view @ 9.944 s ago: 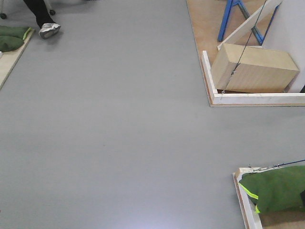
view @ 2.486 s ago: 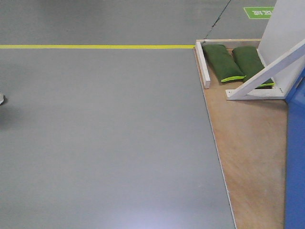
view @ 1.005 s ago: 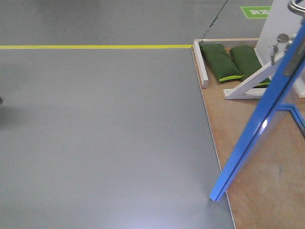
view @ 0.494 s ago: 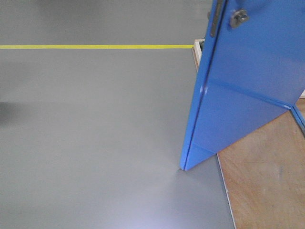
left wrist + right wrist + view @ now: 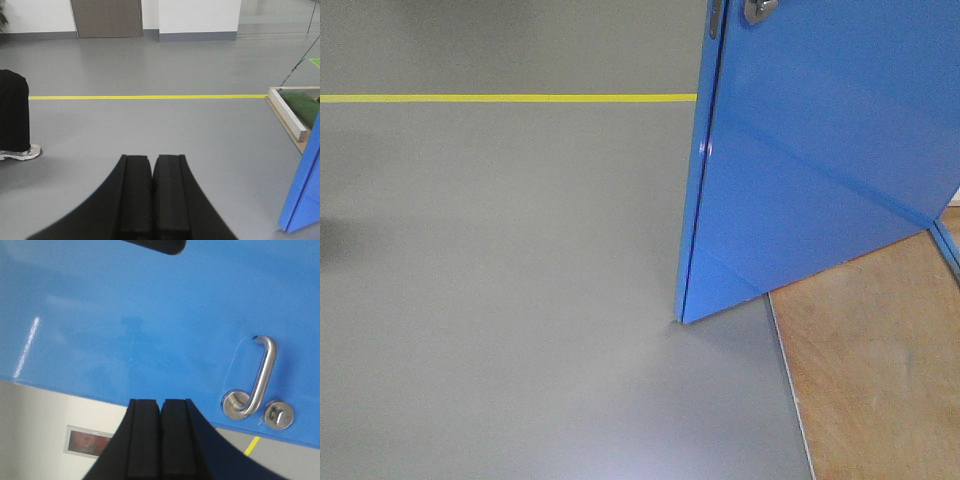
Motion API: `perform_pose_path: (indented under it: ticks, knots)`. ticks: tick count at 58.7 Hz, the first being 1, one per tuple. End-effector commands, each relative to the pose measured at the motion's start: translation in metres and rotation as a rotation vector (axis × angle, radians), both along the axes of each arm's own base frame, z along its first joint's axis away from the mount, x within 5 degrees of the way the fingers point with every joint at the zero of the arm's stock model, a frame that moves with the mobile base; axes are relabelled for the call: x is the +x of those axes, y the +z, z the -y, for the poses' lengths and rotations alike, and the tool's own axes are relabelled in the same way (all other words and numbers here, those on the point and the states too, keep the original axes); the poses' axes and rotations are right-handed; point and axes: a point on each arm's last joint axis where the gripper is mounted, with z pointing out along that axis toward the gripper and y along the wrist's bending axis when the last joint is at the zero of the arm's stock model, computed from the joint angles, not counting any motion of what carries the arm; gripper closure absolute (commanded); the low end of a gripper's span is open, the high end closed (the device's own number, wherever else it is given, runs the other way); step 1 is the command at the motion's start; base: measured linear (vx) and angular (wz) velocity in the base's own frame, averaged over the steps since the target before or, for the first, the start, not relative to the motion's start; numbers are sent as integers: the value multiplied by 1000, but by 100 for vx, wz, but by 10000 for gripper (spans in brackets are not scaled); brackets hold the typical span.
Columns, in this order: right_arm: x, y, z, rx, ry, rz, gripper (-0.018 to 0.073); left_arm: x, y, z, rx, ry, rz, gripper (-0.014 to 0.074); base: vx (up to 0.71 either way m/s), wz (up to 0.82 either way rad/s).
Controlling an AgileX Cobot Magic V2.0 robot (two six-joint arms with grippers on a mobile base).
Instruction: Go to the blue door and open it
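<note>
Blue door (image 5: pixel 820 170) swung wide over the grey floor (image 5: pixel 500 300)
Its free edge has moved further left than a moment ago, so opening looks nearly done; left claw (image 5: pixel 152 165) and right claw (image 5: pixel 161 407) both pressed together, holding nothing

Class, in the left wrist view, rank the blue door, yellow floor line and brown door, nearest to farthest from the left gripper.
1. blue door, low right, nearest the left gripper.
2. yellow floor line, straight ahead.
3. brown door, far wall, upper left.
</note>
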Motion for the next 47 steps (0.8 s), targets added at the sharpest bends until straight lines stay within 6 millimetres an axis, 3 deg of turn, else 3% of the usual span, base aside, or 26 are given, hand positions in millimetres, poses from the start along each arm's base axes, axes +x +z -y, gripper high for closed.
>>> perform_pose_path:
  ticks: [1,12,47]
  knots:
    - [-8,25,-20,10,8,97,551,-1,18,1,3,-7,126,524,0,0]
    - [5,16,-50,19,105,68,551,-1,18,1,3,-7,126,524,0,0]
    - [4,15,-49,17,112,63,551,-1,18,1,3,-7,126,524,0,0]
